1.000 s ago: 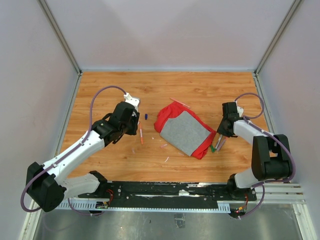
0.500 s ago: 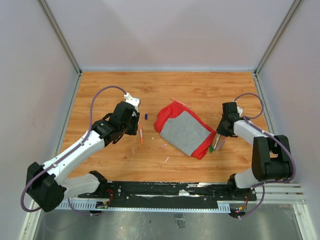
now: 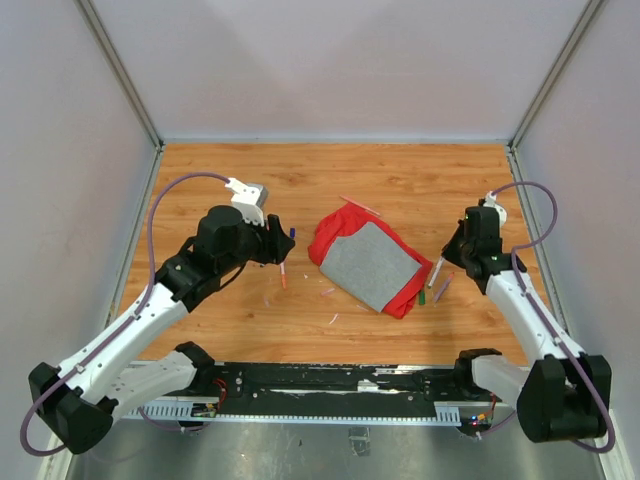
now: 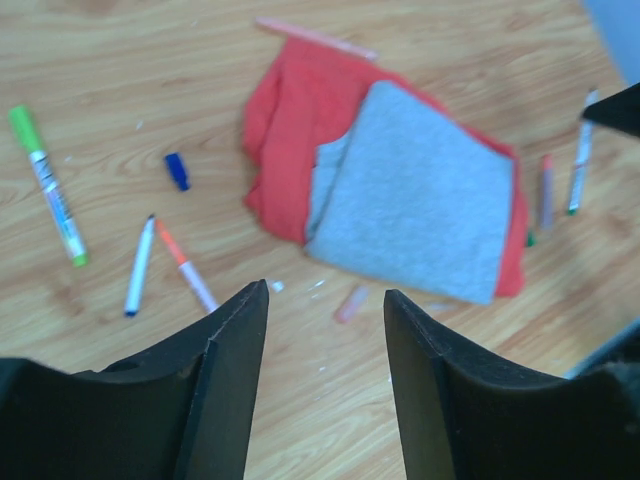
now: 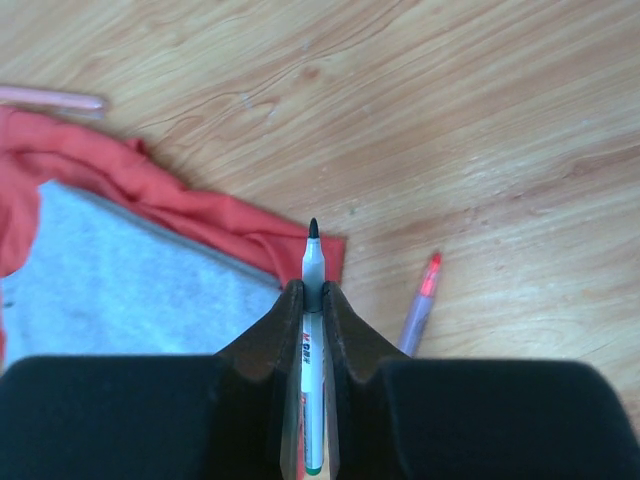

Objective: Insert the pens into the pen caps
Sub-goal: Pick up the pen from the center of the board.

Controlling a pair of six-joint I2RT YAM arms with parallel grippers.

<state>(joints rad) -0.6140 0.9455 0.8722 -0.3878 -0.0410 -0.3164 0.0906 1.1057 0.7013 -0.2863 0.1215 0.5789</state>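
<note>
**Open jaws above a scatter of pens around the cloth**

The left gripper (image 4: 325, 292) hangs over the wooden table (image 4: 470, 400), jaws apart with nothing between them. Beyond it lies the red-and-grey cloth (image 4: 400, 190). To the picture's left of the cloth are a blue cap (image 4: 177, 170), an orange-tipped pen (image 4: 185, 267), a blue-tipped pen (image 4: 139, 265) and, farthest out, a green-capped marker (image 4: 47, 185). A pink pen (image 4: 315, 38) touches the cloth's far edge. Just beside its right edge are a purple pen (image 4: 546, 190) and a green-ended pen (image 4: 578, 170). A blurred pink piece (image 4: 351, 302), perhaps a cap, lies near its near edge.

Your right gripper (image 5: 312, 292) has clamped a green-ended pen (image 5: 311, 262) and raised it, apparently clear of the desk (image 3: 400, 180). Your left gripper (image 4: 325, 300) has opened wide and lifted away from the orange pen (image 4: 186, 267).
</note>
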